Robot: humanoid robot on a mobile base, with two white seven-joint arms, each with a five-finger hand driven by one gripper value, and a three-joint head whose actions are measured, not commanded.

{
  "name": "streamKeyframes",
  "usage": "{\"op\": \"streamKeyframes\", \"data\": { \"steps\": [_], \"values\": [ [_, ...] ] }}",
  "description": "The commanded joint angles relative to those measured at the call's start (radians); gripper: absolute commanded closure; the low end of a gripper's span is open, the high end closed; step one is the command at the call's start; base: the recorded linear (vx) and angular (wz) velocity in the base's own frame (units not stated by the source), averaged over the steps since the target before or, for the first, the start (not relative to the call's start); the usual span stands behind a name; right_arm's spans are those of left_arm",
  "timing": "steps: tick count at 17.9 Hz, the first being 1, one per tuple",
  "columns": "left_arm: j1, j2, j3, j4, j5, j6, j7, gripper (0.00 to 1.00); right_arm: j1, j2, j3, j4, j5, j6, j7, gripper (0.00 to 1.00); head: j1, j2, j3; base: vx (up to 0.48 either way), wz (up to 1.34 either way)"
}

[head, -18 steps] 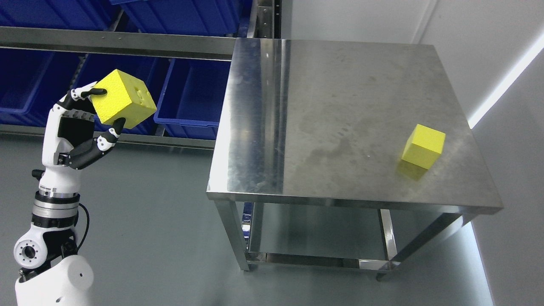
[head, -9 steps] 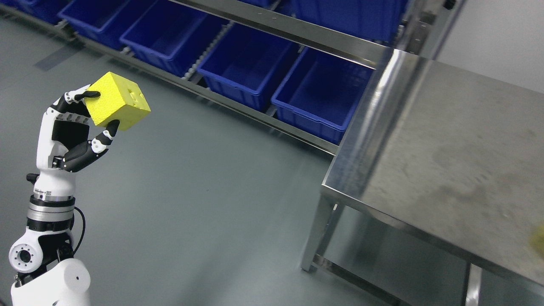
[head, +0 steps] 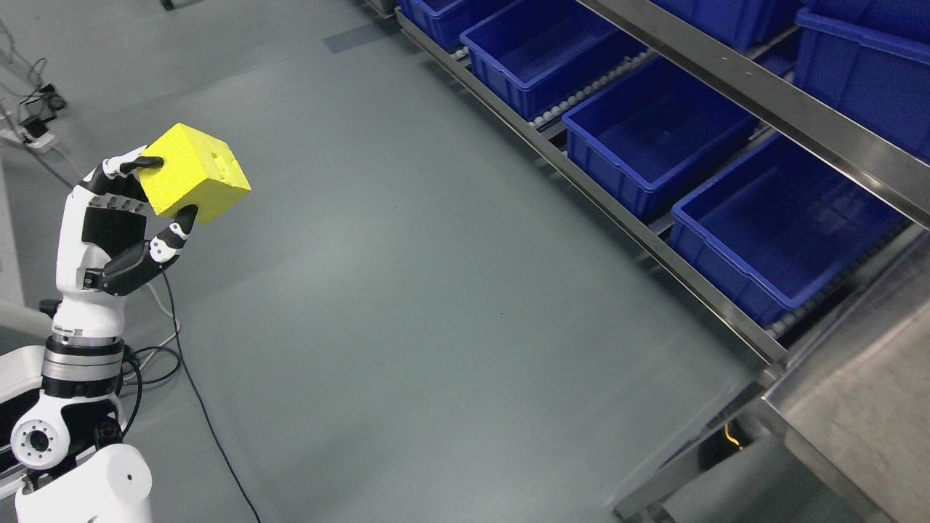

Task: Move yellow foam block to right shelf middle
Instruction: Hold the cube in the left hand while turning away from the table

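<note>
Camera has swung since half a second ago: table (head: 864, 407) now sits at lower right, bins (head: 654, 138) cross the top. Fingers (head: 171, 232) pinch the block (head: 195, 173), left hand (head: 116, 218) raised at left over bare floor (head: 407, 290). I see cables (head: 189, 392) beneath.

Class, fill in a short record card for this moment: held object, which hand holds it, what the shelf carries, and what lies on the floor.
held object: yellow foam block, lifted clear of the floor
holder: left hand, fingers closed on the block
shelf contents: blue bins in a row on the shelf's rollers, all looking empty
floor: grey, with black cables near the robot
right hand: not in view
</note>
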Motion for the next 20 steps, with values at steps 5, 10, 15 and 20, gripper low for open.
{"op": "streamKeyframes", "data": {
  "steps": [5,10,15,20],
  "values": [
    [0.0,0.017,0.007,-0.001,-0.001,0.0,0.003,0.87,-0.003,-0.017,0.0,-0.017,-0.002,0.001,0.0,0.0,0.0,0.0,0.0,0.047,0.46],
    [0.0,0.017,0.007,-0.001,-0.001,0.0,0.004,0.87,-0.003,-0.017,0.0,-0.017,0.0,0.001,0.0,0.0,0.0,0.0,0.0,0.04,0.2],
    [0.0,0.017,0.007,-0.001,-0.001,0.0,0.004,0.87,-0.003,-0.017,0.0,-0.017,0.0,0.001,0.0,0.0,0.0,0.0,0.0,0.058,0.18],
    [0.0,0.017,0.005,0.002,-0.001,0.002,0.004,0.87,-0.003,-0.017,0.0,-0.017,-0.002,0.001,0.0,0.0,0.0,0.0,0.0,0.092,0.15]
  ]
}}
